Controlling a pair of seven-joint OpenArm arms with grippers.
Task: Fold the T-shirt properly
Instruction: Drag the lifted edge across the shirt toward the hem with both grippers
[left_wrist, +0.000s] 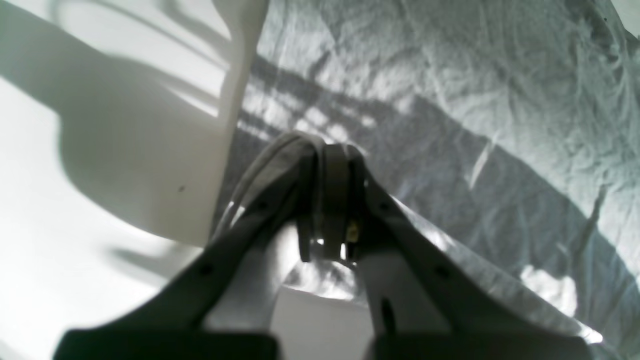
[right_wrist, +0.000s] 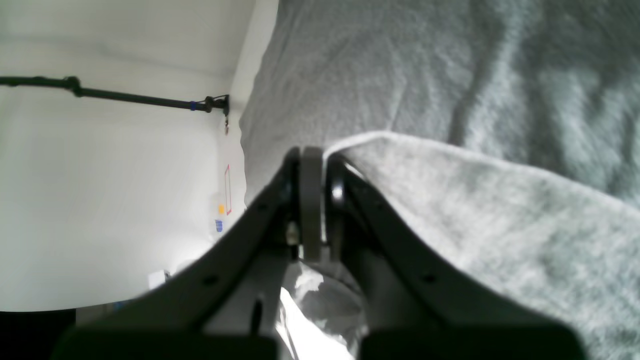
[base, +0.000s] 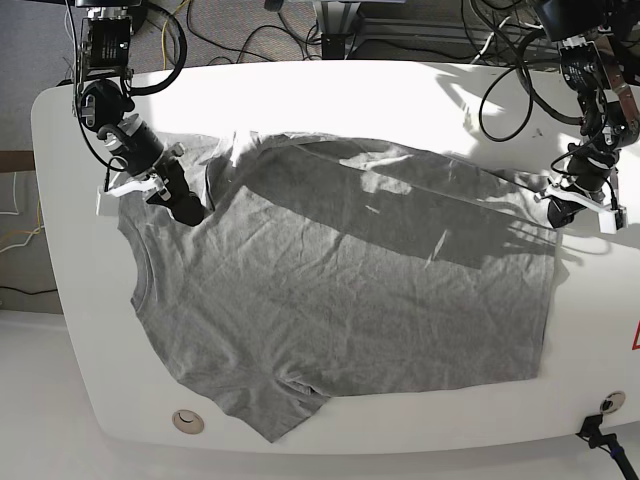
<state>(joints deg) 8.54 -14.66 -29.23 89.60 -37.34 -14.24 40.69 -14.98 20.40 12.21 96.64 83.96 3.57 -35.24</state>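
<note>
The T-shirt lay spread on the white table, plain side up, with its neck toward the table's left edge in the base view and its hem toward the right edge. The far long side of it was lifted well off the surface, and one sleeve lay flat near the front edge.

The left gripper was closed on the hem corner at the far right of the table, and a thin fold of cloth sat between its jaws. The right gripper was closed on the cloth at the far shoulder, close to the far left corner; a rolled edge of fabric came out beside its tips.

The cloth looked light, thin and very soft, with many wrinkles. In my judgement it would not keep any shape by itself and would hang and sag between the two held points. It did not look slippery or fragile, but a thin pinch could pull out if the arms stretched it too much. The hem corner and the shoulder seam seemed good places to hold, because the cloth is doubled and firmer there.
</note>
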